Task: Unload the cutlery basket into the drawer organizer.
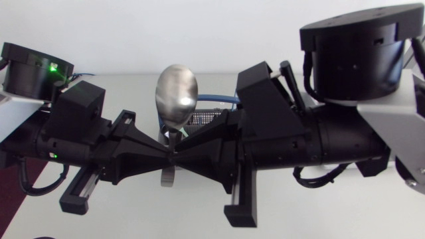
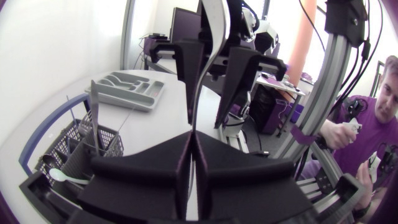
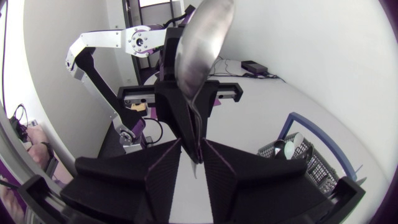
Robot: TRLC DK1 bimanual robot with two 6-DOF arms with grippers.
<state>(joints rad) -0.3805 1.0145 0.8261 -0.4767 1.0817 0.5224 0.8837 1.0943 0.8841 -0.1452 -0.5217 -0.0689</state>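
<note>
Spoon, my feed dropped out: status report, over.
Left pincer shut on spoon handle. Right pincer shut on it too. Spoon upright, bowl up, clear of cutlery basket. Nothing else touching it.

My head camera looks forward and down at the left gripper [image 1: 165,158] and right gripper [image 1: 179,158]. Each wrist camera looks along its own gripper at the other, high above the desk [image 1: 332,212]. All three share the spoon [image 1: 176,93].

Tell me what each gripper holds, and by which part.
Both hold the same spoon by its handle. The left gripper and the right gripper pinch it low down from opposite sides, with the bowl above them.
</note>
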